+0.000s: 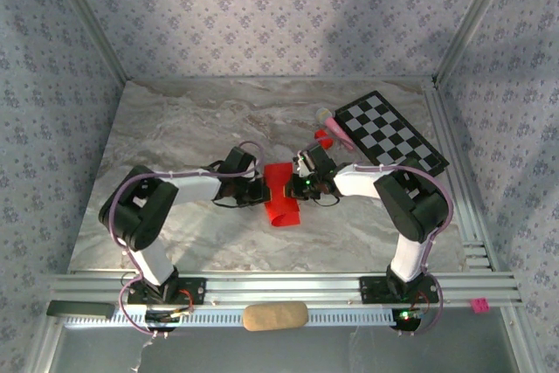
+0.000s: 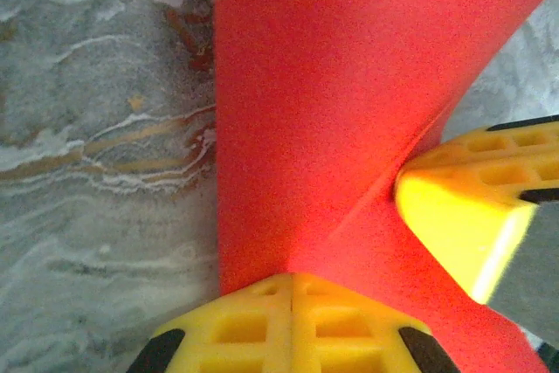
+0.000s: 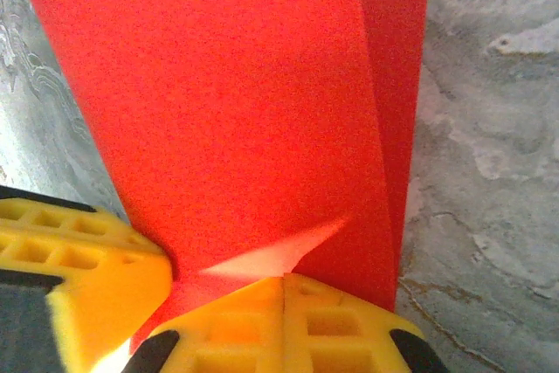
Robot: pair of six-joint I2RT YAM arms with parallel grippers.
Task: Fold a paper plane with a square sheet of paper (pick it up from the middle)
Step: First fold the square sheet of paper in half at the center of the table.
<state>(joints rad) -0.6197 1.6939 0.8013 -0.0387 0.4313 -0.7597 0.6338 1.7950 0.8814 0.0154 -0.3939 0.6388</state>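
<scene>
On the marble table [image 1: 175, 128], the left gripper [image 1: 259, 189] reaches in from the left, low over the surface. Its yellow fingers [image 2: 236, 329] are pressed tight together, and their tips touch the left edge of the red sheet of paper [image 1: 281, 198]. I cannot tell whether any paper is nipped between them. The sheet lies near the middle of the table, between the two grippers. It is folded narrower than a square and drawn in at its waist. In the left wrist view a crease runs slantwise from the left fingertips up toward the other gripper's tip. The right gripper [image 1: 307, 184] meets the sheet from the right, its fingers [image 3: 341, 329] likewise closed together against the paper; whether they pinch it is unclear. Behind it sits a small red piece [image 1: 323, 139], and further right a black-and-white checkerboard [image 1: 390, 133] lies flat, turned at an angle.
</scene>
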